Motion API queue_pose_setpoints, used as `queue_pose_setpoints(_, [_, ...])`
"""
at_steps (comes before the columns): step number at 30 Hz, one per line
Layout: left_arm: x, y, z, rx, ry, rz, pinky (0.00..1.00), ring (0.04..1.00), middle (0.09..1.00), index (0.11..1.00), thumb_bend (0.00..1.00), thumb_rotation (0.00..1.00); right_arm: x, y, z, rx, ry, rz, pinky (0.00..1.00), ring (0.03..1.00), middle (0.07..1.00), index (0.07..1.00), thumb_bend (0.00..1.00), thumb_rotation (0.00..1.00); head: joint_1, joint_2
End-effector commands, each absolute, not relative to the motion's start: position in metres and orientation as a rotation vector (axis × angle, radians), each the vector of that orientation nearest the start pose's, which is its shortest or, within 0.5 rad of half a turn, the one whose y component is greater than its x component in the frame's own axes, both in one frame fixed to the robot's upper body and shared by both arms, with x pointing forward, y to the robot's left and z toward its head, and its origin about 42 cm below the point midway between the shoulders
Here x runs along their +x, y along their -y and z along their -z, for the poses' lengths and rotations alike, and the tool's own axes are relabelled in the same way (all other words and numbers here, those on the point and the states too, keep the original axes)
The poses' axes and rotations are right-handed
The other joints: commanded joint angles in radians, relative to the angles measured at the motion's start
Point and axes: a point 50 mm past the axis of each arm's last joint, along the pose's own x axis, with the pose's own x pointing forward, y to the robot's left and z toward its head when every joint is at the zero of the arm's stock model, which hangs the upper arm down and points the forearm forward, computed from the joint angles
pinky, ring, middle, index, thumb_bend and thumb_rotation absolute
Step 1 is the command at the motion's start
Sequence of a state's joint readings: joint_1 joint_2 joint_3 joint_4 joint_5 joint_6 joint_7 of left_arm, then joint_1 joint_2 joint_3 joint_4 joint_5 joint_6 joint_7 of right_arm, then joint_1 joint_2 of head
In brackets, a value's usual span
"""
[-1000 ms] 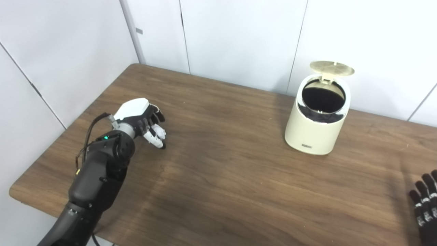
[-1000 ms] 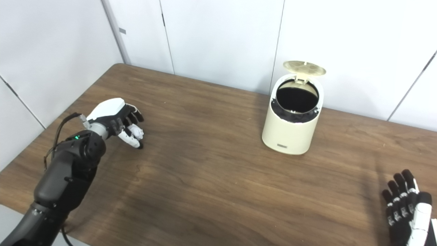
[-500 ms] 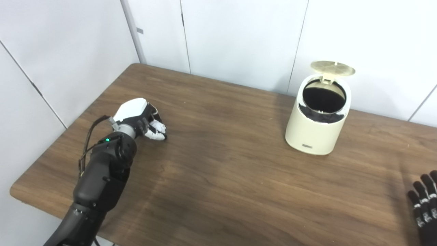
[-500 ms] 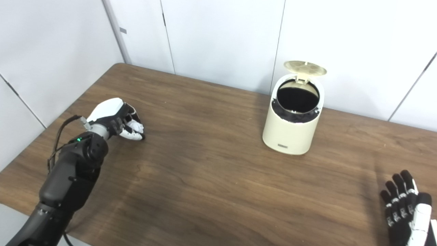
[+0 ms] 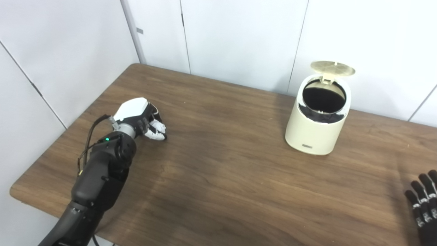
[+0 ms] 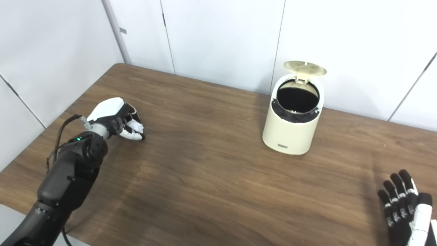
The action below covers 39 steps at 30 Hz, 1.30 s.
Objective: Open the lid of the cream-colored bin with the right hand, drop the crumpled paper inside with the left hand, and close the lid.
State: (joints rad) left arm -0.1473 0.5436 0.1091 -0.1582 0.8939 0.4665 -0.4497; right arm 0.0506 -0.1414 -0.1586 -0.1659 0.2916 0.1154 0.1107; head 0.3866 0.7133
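Closing in tight now, the left hand [image 5: 143, 119] has its fingers curled down over something white on the bench [image 6: 218, 177], far out to the left of the bin [image 6: 290, 126]. A second ago those fingers were spread wider, with the white lump showing plainly under them; now they have drawn together around it, and only a sliver of the crumpled paper [image 5: 157, 128] peeks out past the fingertips. From where I stand I'd call that a grip just taken, though the paper looks pressed against the wood, not lifted clear of it. The wrist and forearm have barely shifted in that time, so all the change is in the fingers.

Out across the bench, the bin stands upright near the back wall, and its lid [image 6: 305, 68] is flipped up on the hinge, the dark mouth wide open and facing us. So the opening step looks done, and the way in is clear.

Down at the near corner, well to the right of the bin, the right hand [image 6: 404, 208] rests low with fingers spread and nothing in it, waiting its turn. It has hardly moved.

What that means: with the paper gathered up, the carry across to the bin should come next, then the drop, and the lid is left for the right hand to shut.
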Motion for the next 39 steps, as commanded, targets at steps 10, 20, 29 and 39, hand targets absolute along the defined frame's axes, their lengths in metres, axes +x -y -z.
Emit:
queue_pose_setpoints(10, [0.323,-0.385,-0.251,1.268,-0.180,-0.230,0.49,0.469,0.530,0.450,0.50,0.00,0.269,0.290,-0.134,0.118,0.100,0.001,1.00,0.966,0.964,0.961,0.52,1.00,-0.024,-0.005])
queue_pose_setpoints(20, [0.332,-0.343,-0.282,1.247,-0.033,-0.181,0.44,0.465,0.517,0.455,0.50,0.00,0.269,0.289,-0.125,0.121,0.112,-0.003,0.96,0.952,0.951,0.944,0.50,1.00,-0.078,-0.037])
queue_pose_setpoints(29, [0.337,-0.321,-0.291,1.213,0.005,-0.150,0.45,0.471,0.511,0.456,0.50,0.00,0.267,0.287,-0.114,0.132,0.109,0.000,0.96,0.949,0.950,0.951,0.52,1.00,-0.159,-0.069])
queue_pose_setpoints(39, [0.343,-0.300,-0.296,1.183,0.053,-0.134,0.44,0.437,0.510,0.467,0.50,0.00,0.265,0.279,-0.106,0.152,0.105,0.011,1.00,0.959,0.961,0.950,0.51,1.00,-0.238,-0.095])
